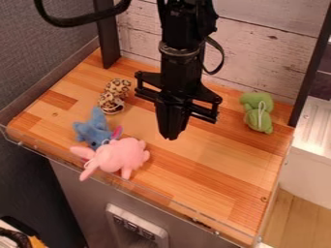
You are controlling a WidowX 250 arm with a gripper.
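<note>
The black gripper (171, 136) hangs over the middle of the wooden tabletop, pointing down, its fingertips together with nothing between them. To its lower left lies a pink plush toy (120, 156) near the front edge. A blue plush toy (94, 128) touches the pink one just behind it. Further back on the left is a spotted brown plush toy (113, 96). On the right, near the back, a green plush toy (259, 113) lies with a pale string loop on it.
A clear low rim (143, 193) runs along the tabletop's front edge. Black posts (107, 34) stand at the back left and right. White wooden boards (265, 43) rise behind the table (219, 186). A white cabinet stands at the right.
</note>
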